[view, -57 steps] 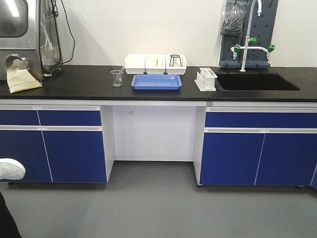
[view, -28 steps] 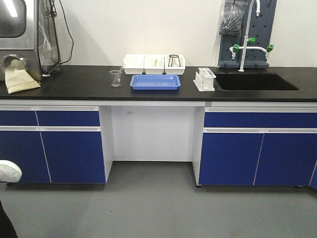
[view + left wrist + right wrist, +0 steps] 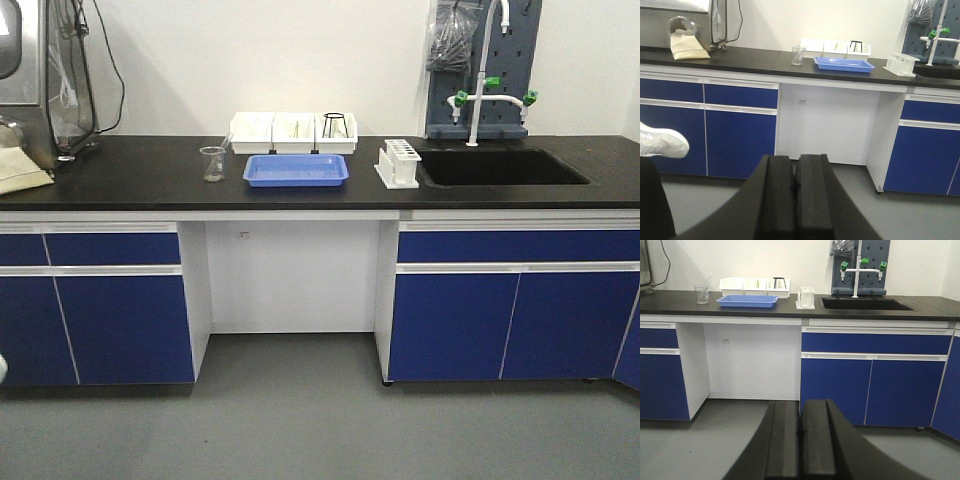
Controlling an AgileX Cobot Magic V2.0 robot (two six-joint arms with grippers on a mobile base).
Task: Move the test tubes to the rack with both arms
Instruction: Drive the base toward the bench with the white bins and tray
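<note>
Well back from the bench (image 3: 120,175), the left fingers (image 3: 776,195) and right fingers (image 3: 782,440) are clenched on nothing. The rack (image 3: 398,163) stands by the sink (image 3: 500,168). One thin tube (image 3: 706,284) seems to lean in the beaker (image 3: 702,295). It looks like light, slick, brittle glass, so I'd grip it gently below the rim.

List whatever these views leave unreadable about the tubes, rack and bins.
Test tubes: none can be picked out; the walls of the white bins hide part of their contents in every view.
Rack, front view: too small to tell whether its holes are filled.
Beaker, front view: whatever leans in it is too faint to name.
Beige bag, front view: cut off by the left edge.
</note>
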